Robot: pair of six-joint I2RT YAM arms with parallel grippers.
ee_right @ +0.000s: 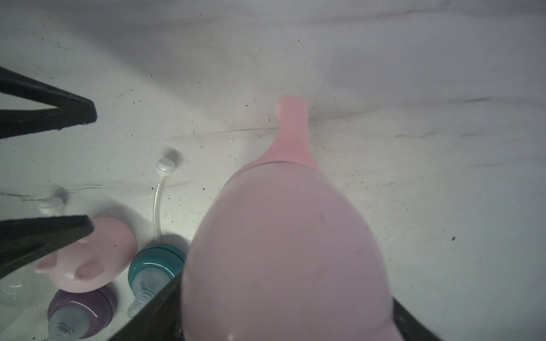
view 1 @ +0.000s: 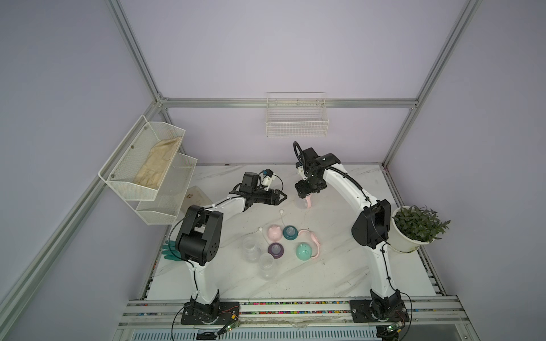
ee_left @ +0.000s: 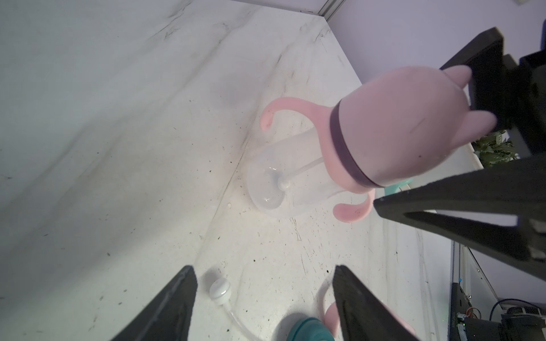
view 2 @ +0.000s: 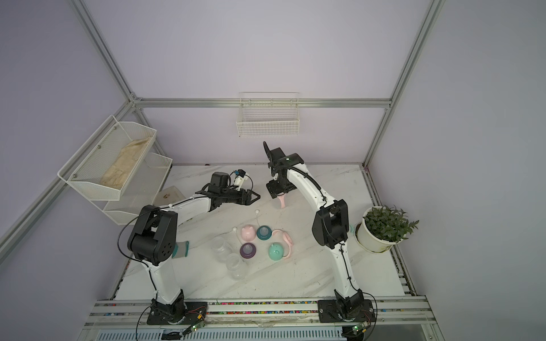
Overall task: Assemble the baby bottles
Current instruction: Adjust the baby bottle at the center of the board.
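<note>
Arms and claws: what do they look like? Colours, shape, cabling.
The left arm and right arm match: white links, bulky black joint housings and black base plates. Black cables run along them, fastened with white ties. The left claw and right claw are black, each with tapering, open-triangle fingers.

A built bottle (view 1: 303, 203) is stood near the back of the table (view 1: 325, 280). Loose caps (view 1: 274, 233), collars (view 1: 290, 232), a ring (view 1: 313, 239) and straws (view 1: 282, 218) are laid in the middle, before it. Two empty bottles (view 1: 251, 247) are stood left of these, nearer the front. A plant pot (view 1: 404, 239) is set at the right edge and a glove (view 1: 169, 251) at the left.
</note>
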